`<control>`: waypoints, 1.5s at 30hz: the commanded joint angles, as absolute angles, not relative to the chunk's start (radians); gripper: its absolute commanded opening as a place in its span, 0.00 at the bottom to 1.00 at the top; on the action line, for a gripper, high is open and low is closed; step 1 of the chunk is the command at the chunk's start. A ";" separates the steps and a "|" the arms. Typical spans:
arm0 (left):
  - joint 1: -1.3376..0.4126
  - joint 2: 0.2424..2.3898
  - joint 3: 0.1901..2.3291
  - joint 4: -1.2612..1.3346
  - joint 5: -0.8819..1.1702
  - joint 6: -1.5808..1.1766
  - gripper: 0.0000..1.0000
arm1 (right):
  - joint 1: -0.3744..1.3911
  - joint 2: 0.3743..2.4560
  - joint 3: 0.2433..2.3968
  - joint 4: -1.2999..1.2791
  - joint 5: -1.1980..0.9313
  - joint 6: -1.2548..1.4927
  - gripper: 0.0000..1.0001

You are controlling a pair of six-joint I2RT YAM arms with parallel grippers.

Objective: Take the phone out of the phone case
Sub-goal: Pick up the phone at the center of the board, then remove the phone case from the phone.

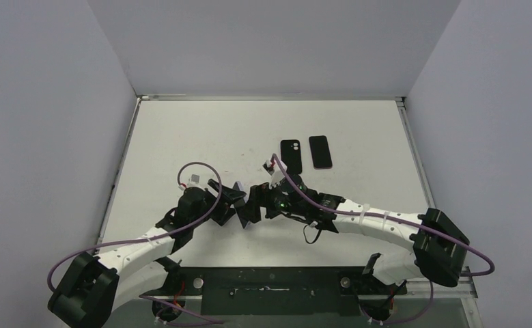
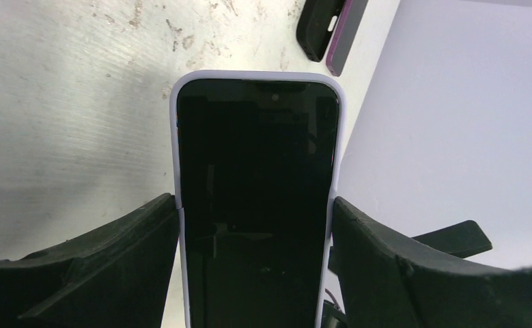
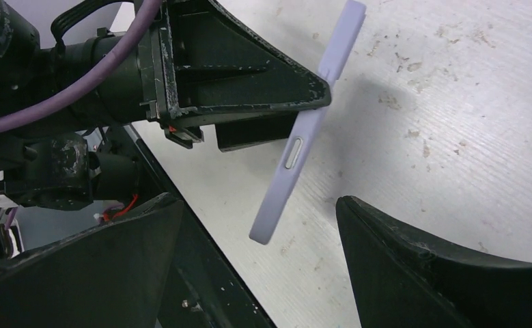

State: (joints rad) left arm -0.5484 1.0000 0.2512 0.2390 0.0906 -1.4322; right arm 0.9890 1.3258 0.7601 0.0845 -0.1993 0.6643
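Observation:
A phone with a black screen (image 2: 256,171) sits in a lavender case (image 2: 175,137). My left gripper (image 2: 255,212) is shut on the case's two long sides and holds it tilted above the table. In the right wrist view the case (image 3: 297,147) shows edge-on with a side button, pinched by the left finger (image 3: 249,75). My right gripper (image 3: 256,266) is open, its fingers spread wide on either side of the case's free end without touching it. In the top view both grippers meet at the table's middle, the left (image 1: 238,203) and the right (image 1: 263,199), with the case (image 1: 248,214) between them.
An empty black phone case (image 1: 291,156) and a dark phone with a purple rim (image 1: 320,151) lie side by side further back on the table; both show at the top of the left wrist view (image 2: 315,27). The white wall stands at the right.

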 commanded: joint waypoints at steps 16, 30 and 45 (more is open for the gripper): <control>-0.647 0.978 0.298 0.405 -0.033 -1.478 0.00 | 1.039 1.459 0.895 0.026 -0.116 0.612 0.10; -0.644 0.957 0.392 0.432 -0.006 -1.181 0.59 | 0.966 1.293 0.822 0.108 -0.120 0.605 0.00; -0.421 0.968 0.417 0.584 0.364 -1.033 0.81 | 0.708 1.061 0.716 0.199 -0.251 0.689 0.00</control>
